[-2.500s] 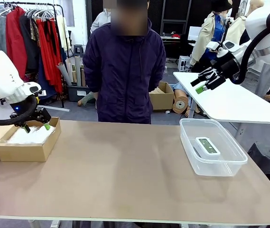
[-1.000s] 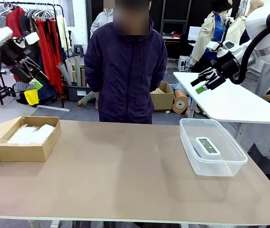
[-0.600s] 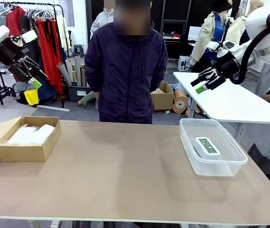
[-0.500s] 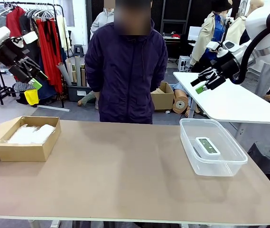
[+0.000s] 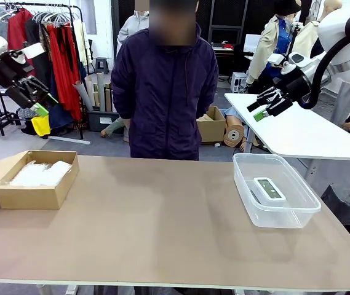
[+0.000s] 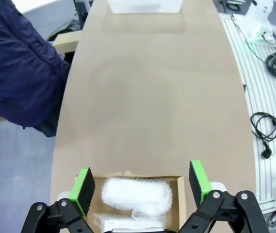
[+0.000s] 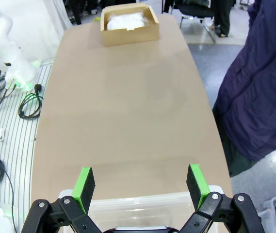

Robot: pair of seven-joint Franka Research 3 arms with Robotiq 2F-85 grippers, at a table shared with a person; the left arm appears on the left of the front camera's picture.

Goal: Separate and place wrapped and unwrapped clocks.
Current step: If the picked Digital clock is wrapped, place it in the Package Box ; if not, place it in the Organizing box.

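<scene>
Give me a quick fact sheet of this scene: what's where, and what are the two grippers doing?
cardboard box: table's left end, holds wrapped clocks
plastic tub: table's right end, holds bare clock
left gripper: open, empty, raised above the box
right gripper: open, empty, raised above the tub
person: standing at far side

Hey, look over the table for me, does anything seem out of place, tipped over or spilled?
Nothing stands out. The two wrapped clocks lie inside the cardboard box, the bare clock lies flat in the clear tub, and both containers sit upright. The left gripper and right gripper hang open and empty above the table.
</scene>
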